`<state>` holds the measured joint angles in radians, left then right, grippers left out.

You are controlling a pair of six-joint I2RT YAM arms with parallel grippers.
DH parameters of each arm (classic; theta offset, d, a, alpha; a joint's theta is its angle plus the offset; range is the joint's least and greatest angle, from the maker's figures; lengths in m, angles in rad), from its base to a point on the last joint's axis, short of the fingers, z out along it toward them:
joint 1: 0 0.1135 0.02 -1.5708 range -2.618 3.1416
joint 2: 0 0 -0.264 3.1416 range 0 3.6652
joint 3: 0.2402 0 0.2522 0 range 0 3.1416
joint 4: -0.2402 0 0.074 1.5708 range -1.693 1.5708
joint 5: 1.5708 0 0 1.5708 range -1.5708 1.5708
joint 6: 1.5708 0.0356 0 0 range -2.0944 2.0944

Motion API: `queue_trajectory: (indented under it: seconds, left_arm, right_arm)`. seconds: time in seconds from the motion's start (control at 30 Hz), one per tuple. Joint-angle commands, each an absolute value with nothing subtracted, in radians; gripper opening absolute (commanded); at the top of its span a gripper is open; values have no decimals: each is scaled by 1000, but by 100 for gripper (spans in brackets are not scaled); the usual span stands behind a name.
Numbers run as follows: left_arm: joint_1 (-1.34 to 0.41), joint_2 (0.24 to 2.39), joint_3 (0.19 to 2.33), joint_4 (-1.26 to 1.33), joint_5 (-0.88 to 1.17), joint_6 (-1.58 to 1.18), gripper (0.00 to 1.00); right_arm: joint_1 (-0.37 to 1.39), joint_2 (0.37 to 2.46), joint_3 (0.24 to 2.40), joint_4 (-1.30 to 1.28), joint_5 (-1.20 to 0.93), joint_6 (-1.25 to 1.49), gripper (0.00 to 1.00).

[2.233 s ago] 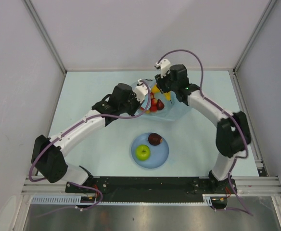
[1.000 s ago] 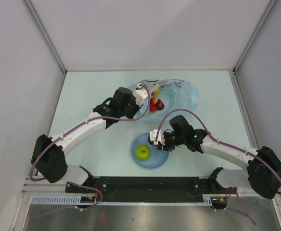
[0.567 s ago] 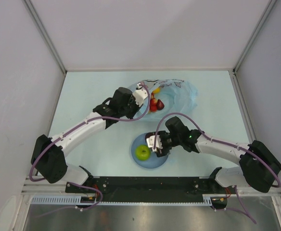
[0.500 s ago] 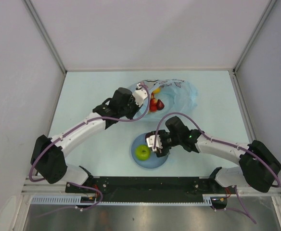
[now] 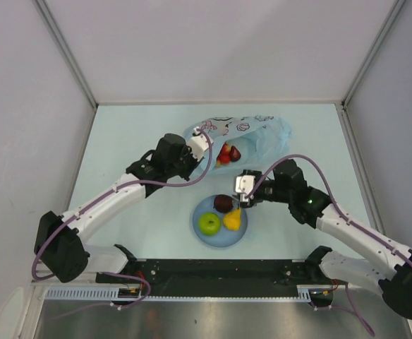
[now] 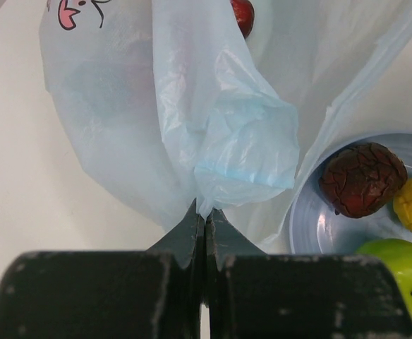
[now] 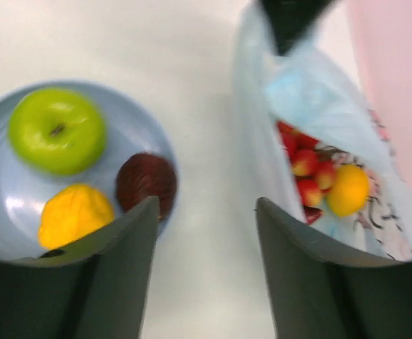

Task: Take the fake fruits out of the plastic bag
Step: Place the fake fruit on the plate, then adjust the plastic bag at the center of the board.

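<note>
Right pincer (image 5: 238,189), in the overhead view, hangs just beyond the far rim of the round light-blue plate (image 5: 222,240), with its jaws apart and nothing between them. On the plate lie the green plastic apple (image 5: 209,224), the yellow plastic pear (image 5: 232,219) and the dark red-purple fruit (image 5: 223,203). The crinkly translucent light-blue plastic bag (image 5: 252,133) lies on the pale tabletop (image 5: 135,127), farther from the arm bases than the right pincer. Its long axis goes across the tabletop, with the mouth open upward. The left pincer (image 5: 207,150) is clamped on the edge of this mouth, and the bunch of red grapes (image 5: 226,153) shows inside it.

From the left wrist, the left pincer (image 6: 204,212) is closed tight on a gathered fold of the bag (image 6: 213,127) and holds the film up. The plate (image 6: 303,219) is at the lower right.

From the right wrist, the right pincer (image 7: 206,205) is spread and empty. The plate with its three fruits (image 7: 56,129) is on the left. The bag mouth (image 7: 298,95) is ahead and to the right, with the grapes (image 7: 305,173) and the round yellow lemon (image 7: 347,189) inside.

I judge that the right arm, the only free one, must go forward and to its right into this mouth.
</note>
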<state>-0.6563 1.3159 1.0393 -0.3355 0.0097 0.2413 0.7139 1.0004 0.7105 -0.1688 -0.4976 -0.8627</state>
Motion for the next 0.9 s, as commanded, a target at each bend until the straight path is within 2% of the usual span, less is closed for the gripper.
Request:
queue_trajectory:
  seconds: [0.0,0.07,0.3,0.43,0.57,0.63,0.7,0.77,0.87]
  left_arm:
    - [-643,1238,1029,-331,3,297,0]
    - [-643,1243,1037,-344,3,311,0]
    - [-643,1275,1097,-364,21,304,0]
    - [-643,1279,1118,-348,23,284,0]
    - [-643,1311,1166,-334,40,246,0]
    - [-644,1321,1201,-324,35,195,0]
    - [-646,1330,1244,-337,70,173,0]
    - [-660,1324,1281,-348,164,144,0]
    - [-696,1328,1327,-359,239,120,0]
  right_arm:
    - [655,1041,799,42,-368,-671,55]
    - [591,1157,842,101,-333,-582,43]
    - [473,1500,1037,229,-235,-436,30]
    - [420,1581,1045,178,-172,-472,20]
    - [283,1560,976,154,-95,-398,15]
    - [174,1523,973,100,-78,-266,14]
    - [131,1482,976,-56,-77,-209,13]
    - [109,1395,973,-197,-43,-195,12]
    - [66,1231,917,-262,92,-169,9]
